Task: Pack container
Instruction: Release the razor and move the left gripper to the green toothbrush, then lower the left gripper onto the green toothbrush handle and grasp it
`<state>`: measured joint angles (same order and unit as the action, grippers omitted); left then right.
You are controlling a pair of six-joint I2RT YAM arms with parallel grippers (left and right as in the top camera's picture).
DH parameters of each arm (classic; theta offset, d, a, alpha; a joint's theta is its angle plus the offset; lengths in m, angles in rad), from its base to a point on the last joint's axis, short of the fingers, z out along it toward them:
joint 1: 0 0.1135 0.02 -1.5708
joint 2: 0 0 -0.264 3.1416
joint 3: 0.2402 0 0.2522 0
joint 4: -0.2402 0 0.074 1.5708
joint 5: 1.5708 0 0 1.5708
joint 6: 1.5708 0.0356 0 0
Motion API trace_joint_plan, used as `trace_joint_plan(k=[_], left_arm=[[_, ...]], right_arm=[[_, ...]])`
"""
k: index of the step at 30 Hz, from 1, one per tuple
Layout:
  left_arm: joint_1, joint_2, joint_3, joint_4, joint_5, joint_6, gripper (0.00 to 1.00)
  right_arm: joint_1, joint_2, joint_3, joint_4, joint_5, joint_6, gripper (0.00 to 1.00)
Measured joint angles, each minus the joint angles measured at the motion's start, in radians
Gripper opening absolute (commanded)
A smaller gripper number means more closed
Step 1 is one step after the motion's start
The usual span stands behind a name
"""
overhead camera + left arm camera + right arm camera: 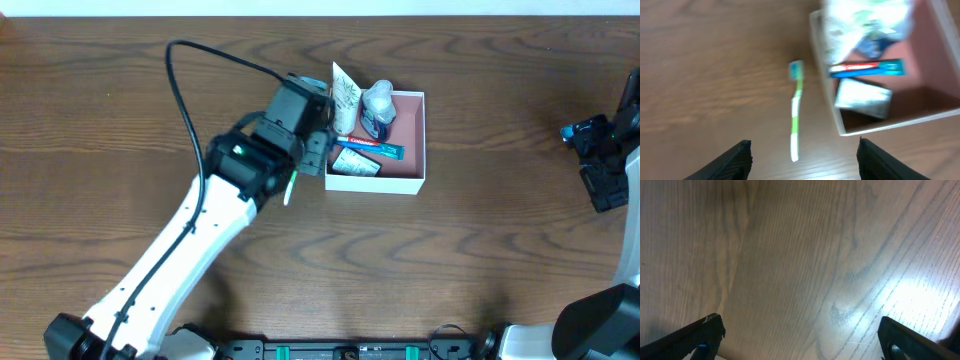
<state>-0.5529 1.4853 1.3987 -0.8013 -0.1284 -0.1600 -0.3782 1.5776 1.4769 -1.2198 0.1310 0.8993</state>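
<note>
Overhead first. Shows container (pixel 375 184) right of centre on worktop (pixel 480 260), white walls, pink inside. Holds tube (pixel 345 92) leaning at far left corner, bottle (pixel 378 110) beside it, toothpaste (pixel 372 149) across the middle, carton (pixel 355 166) at near left corner. Puts left claw (pixel 318 152) high above the worktop, by the container's left side. Shows a bit of toothbrush (pixel 290 188) poking out from under the left arm, on the worktop, outside the container. Places right claw (pixel 592 158) at the right edge, well apart from the container.

Next, left wrist. Shows left claw (pixel 804 144) spread wide, fingers (pixel 735 162) at the lower corners, gripping nothing. Finds toothbrush (pixel 796 112) flat on worktop (pixel 715 75), handle end near the gap between the fingertips, head pointing away. Sets container (pixel 890 125) ahead and to the right of the claw, its left wall just beside the toothbrush, apart from it. Catches toothpaste (pixel 867 67) and carton (pixel 862 97) inside near that wall, with blurred white things further back.

Last, right wrist. Shows right claw (pixel 800 321) spread wide, gripping nothing, over wood-grain worktop (pixel 800 255).
</note>
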Motion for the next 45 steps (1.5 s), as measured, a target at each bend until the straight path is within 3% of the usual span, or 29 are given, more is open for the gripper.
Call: trace_joint_plan(k=[10, 14, 27, 45], left_arm=[[0.186, 0.175, 0.000, 0.021, 0.035, -0.024, 0.67], [0.230, 0.282, 0.000, 0.030, 0.081, -0.025, 0.62], [0.222, 0.507, 0.000, 0.088, 0.137, -0.001, 0.60], [0.222, 0.557, 0.000, 0.103, 0.204, 0.031, 0.61]], right_arm=[[0.000, 0.000, 0.000, 0.000, 0.000, 0.000, 0.99], [0.000, 0.000, 0.000, 0.000, 0.000, 0.000, 0.99], [0.000, 0.000, 0.000, 0.000, 0.000, 0.000, 0.99], [0.000, 0.000, 0.000, 0.000, 0.000, 0.000, 0.99]])
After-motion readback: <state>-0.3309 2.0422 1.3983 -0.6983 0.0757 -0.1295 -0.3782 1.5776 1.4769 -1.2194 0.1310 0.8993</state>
